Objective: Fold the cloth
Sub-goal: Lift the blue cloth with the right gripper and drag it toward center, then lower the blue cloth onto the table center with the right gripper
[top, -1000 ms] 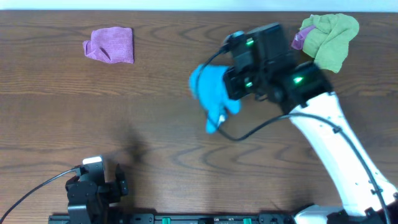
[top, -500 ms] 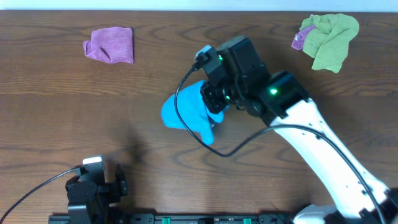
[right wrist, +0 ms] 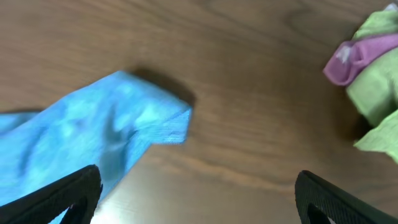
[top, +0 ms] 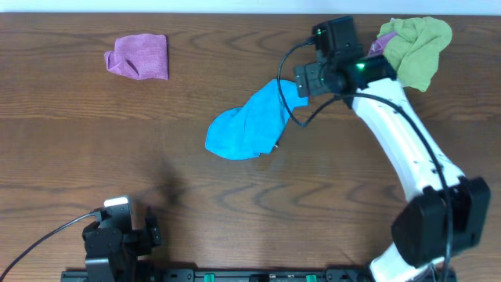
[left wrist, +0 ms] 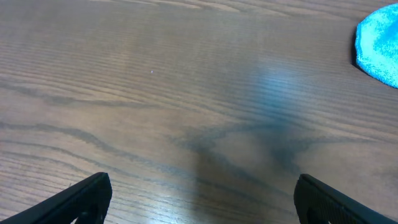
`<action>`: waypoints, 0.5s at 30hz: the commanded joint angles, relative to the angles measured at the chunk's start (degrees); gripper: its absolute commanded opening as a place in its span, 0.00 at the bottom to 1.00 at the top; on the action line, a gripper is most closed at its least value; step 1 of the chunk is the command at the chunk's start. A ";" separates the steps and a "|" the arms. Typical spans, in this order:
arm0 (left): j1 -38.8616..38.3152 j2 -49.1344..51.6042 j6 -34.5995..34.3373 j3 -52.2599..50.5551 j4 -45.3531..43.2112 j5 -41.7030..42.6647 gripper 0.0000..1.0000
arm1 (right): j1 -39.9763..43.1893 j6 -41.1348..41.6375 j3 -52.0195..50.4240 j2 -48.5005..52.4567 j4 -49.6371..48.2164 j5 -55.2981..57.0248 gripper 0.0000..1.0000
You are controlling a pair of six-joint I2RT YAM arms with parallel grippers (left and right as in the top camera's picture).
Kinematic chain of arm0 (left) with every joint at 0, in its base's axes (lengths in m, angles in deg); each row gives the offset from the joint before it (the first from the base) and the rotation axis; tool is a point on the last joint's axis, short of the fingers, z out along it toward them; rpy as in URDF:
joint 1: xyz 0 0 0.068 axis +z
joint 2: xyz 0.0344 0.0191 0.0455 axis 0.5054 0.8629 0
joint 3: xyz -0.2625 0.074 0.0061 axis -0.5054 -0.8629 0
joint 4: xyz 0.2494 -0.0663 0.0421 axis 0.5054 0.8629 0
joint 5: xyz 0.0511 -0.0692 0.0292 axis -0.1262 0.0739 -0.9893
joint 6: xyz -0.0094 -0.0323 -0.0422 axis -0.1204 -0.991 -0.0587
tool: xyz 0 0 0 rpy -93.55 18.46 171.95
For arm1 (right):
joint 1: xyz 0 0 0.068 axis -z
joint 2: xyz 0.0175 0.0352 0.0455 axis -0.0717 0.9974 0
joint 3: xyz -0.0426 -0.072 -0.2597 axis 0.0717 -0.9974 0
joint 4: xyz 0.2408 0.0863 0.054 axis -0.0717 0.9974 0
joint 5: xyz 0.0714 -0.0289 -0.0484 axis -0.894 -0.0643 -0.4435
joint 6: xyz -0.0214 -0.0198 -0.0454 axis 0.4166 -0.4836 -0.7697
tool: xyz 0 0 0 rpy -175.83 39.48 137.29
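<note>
Right tool [top: 308, 78] spread wide, holding nothing.
Blue cloth [top: 246, 125] lies stretched out on the surface [top: 156, 157], one end just beside it. Left tool [left wrist: 202, 182] is spread too, well apart.

- A dark brown wood-grain table [top: 235, 196] filled the overhead view.
- A pale strip [top: 156, 6] ran along its far edge.
- Soft glare [left wrist: 280, 84] lay on the wood.

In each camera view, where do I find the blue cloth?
Overhead: the blue cloth lies near the middle of the picture.
Left wrist: only its edge, at the top right corner.
Right wrist: it lies in the left half.
Shared landmark: the green cloth, top right overhead, right edge in right wrist; not in left wrist.
</note>
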 commanded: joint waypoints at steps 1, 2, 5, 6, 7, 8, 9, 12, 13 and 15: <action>0.35 -0.31 -0.22 0.09 0.09 -0.81 0.95 | -0.96 1.81 0.72 -3.50 3.21 -12.24 0.99; 0.35 -0.31 -0.22 0.09 0.09 -0.81 0.95 | -1.29 1.81 0.72 -3.76 4.55 -15.23 0.99; 0.33 -0.31 -0.22 0.09 0.09 -0.83 0.95 | -2.64 2.91 0.68 -3.93 9.66 -23.37 0.99; 0.33 -0.31 -0.22 0.09 0.09 -0.83 0.95 | -3.19 2.91 0.61 -3.63 11.34 -25.09 0.99; 0.33 -0.31 -0.22 0.09 0.09 -0.83 0.95 | -3.76 2.91 0.55 -3.30 12.63 -25.51 0.99; 0.35 -0.31 -0.22 0.09 0.09 -0.83 0.95 | -4.35 3.23 0.28 -2.95 13.25 -25.49 0.99; 0.33 -0.31 -0.22 0.09 0.09 -0.83 0.95 | -4.94 3.41 -0.15 -2.67 13.51 -25.46 0.99; 0.33 -0.31 -0.22 0.09 0.09 -0.83 0.95 | -6.40 4.66 -3.37 -2.25 12.85 -25.51 0.99; 0.33 -0.31 -0.22 0.09 0.09 -0.81 0.95 | -6.69 5.38 -4.68 -2.23 12.33 -25.55 0.99; 0.33 -0.31 -0.22 0.09 0.09 -0.81 0.95 | -7.26 7.17 -8.90 -2.23 9.75 -26.32 0.95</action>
